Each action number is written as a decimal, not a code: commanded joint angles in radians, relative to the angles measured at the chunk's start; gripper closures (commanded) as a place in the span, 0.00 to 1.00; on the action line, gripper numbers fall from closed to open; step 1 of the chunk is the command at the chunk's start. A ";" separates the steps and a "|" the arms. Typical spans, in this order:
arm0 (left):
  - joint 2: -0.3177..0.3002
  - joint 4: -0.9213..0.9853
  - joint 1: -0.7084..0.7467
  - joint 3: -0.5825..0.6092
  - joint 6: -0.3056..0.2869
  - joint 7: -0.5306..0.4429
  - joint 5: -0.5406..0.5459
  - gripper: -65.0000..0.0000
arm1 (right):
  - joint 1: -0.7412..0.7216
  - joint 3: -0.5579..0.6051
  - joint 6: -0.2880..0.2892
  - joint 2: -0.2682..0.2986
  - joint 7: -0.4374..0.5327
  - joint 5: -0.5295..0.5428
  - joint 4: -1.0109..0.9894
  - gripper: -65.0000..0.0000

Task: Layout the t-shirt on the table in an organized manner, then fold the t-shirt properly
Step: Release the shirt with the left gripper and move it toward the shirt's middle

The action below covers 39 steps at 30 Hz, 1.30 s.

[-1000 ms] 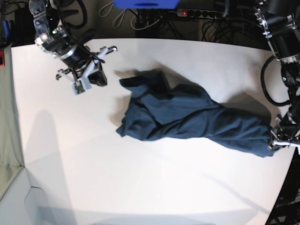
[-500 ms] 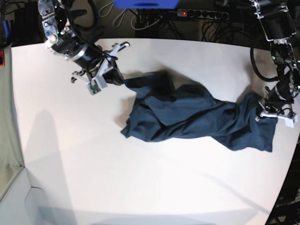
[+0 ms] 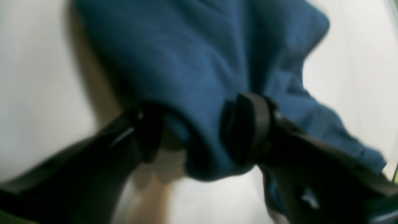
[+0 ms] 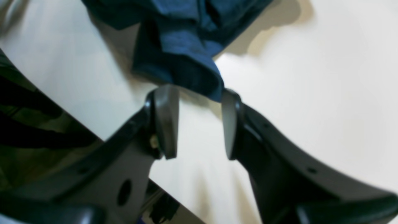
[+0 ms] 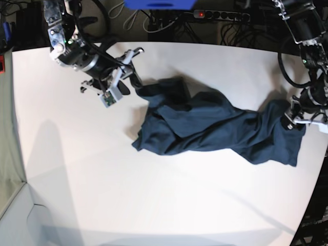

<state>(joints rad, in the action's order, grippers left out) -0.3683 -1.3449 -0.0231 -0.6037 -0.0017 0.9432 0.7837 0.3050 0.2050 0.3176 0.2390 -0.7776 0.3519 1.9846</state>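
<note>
The t-shirt [image 5: 215,128] is a plain dark navy blue without pattern, reading as brighter blue where light catches its folds in the wrist views; the surface [image 5: 154,205] beneath it is matte white with soft grey shadows. The left gripper [image 3: 199,130] and right gripper [image 4: 196,121] have black fingers, the right one's inner pads [image 4: 166,118] showing grey. Beyond the far edge lies a dark background with a blue object [image 5: 159,4] and a red light [image 5: 201,14].
</note>
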 commanded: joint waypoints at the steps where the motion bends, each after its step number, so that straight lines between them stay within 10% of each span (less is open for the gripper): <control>1: -0.016 -0.061 -0.011 -0.012 -0.005 -0.006 0.062 0.34 | -0.005 -0.002 0.005 0.007 0.019 0.012 0.015 0.63; 9: 0.033 -0.350 0.070 0.040 -0.004 0.001 0.205 0.32 | -0.017 -0.002 0.005 0.009 0.019 0.011 0.015 0.63; 19: 0.208 -0.434 0.121 0.434 -0.002 0.012 -0.166 0.32 | -0.043 -0.003 0.005 0.009 0.014 0.009 0.003 0.63; 29: 0.205 -0.626 0.154 0.712 -0.001 0.018 -0.421 0.32 | -0.048 -0.005 0.005 0.027 0.017 0.009 0.002 0.63; 39: 0.111 -0.637 0.159 0.787 -0.001 0.012 -0.444 0.32 | -0.048 -0.005 0.005 0.027 0.017 0.009 0.002 0.63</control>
<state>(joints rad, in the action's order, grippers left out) -0.2527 -1.9656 0.1486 0.1860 -0.0032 0.9688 0.3397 0.2638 0.2043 0.3176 0.2634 -0.7837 0.3485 1.9697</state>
